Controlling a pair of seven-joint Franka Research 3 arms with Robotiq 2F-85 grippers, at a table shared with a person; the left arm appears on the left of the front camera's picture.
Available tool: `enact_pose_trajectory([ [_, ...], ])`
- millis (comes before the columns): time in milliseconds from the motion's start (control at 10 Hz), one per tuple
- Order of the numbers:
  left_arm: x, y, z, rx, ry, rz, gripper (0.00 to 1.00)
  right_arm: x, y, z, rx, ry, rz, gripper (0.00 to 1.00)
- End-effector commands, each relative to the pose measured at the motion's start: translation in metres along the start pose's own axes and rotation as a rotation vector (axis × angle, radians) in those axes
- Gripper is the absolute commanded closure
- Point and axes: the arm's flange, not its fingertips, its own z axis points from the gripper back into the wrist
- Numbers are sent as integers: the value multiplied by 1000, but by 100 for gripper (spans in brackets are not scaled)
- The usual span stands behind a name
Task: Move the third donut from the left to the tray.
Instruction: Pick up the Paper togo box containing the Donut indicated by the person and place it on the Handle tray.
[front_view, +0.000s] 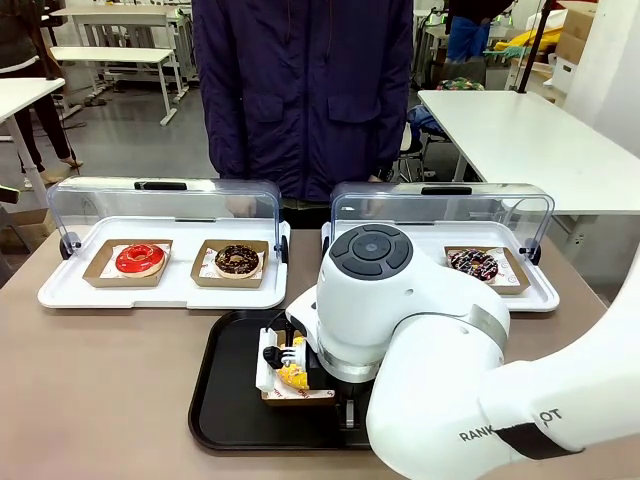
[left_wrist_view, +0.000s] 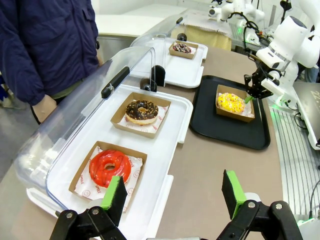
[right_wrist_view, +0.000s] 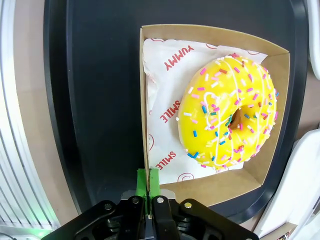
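Front view: the right arm reaches across the middle of the brown desk, its wrist over the black tray, which lies near the robot's edge in front of the two white trays. The yellow-iced donut in its brown cardboard holder sits on the black tray, partly hidden by the arm. Right wrist view: the right gripper has its green-padded fingers pressed together on the near wall of the holder, pinching the cardboard edge; the holder rests flat on the tray floor, donut upright on printed paper inside. Left wrist view confirms the same from the side: the holder is on the tray, nearer the tray's right-arm side, with the right gripper at its edge. The left gripper hangs above the desk edge beside the left white tray, fingers spread wide and holding nothing. On that white tray, under a raised clear lid, stand a red-iced donut and a chocolate donut, each in its own cardboard holder. The far white tray carries another chocolate donut, with its lid also raised. A person in a dark blue jacket stands at the far side of the desk, behind the white trays.
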Motion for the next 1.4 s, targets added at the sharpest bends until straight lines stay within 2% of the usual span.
enact_pose_trajectory([
  [0, 2, -1, 0, -1, -3, -8, 0, -35, 18, -4, 0, -18, -39, 98],
  [100, 2, -1, 0, -1, -3, -8, 0, -36, 18, -3, -3, -14, -39, 39],
  [200, 2, -1, 0, -1, -3, -8, 0, -35, 18, -1, -4, -17, -34, 40],
  [300, 2, -1, 0, -1, -3, -8, 0, -36, 18, 4, 0, -26, -30, 0],
  [400, 2, -1, 0, -1, -3, -8, 0, -36, 16, 11, 1, -46, -24, 36],
  [500, 2, -1, 0, -1, -3, -8, 0, -35, 13, 20, 3, -63, -15, 0],
  [600, 2, -1, 0, -1, -3, -8, 0, -34, 8, 31, 9, -92, 0, 0],
  [700, 2, -1, 0, -1, -3, -8, 0, -32, 3, 43, -2, -99, 10, 6],
  [800, 2, -1, 0, -1, -3, -8, 0, -31, -1, 54, -7, -101, 12, 0],
  [1100, 2, -1, 0, -1, -3, -8, 0, -33, -9, 81, 21, -100, 1, 0],
  [1200, 2, -1, 0, -1, -3, -8, 0, -35, -12, 84, 47, -95, 42, 0],
  [1300, 2, -1, 0, -1, -3, -8, 0, -10, -18, 71, -17, -99, -9, 0],
])
